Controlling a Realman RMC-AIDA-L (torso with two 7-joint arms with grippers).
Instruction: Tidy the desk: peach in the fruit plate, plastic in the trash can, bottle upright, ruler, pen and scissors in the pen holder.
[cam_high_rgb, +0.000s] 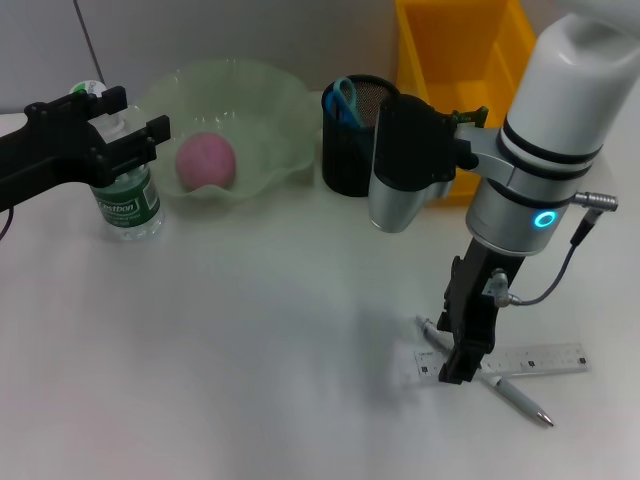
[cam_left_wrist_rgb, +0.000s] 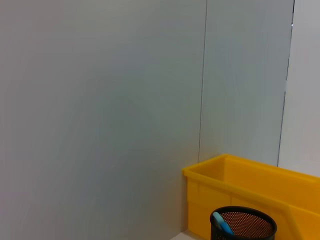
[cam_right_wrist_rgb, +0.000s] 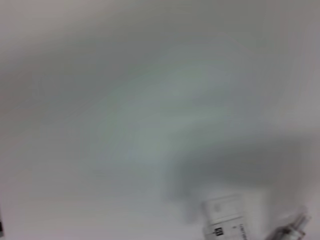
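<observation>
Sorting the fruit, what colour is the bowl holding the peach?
Pale translucent green bowl; the head view shows it best.

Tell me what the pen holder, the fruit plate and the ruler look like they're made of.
The pen holder looks like black metal mesh: fine holes show through its wall. The fruit plate seems to be pale green frosted glass or plastic, translucent with a wavy rim; which one is unclear. The ruler looks like clear plastic, since the desk shows through beneath its printed markings.
</observation>
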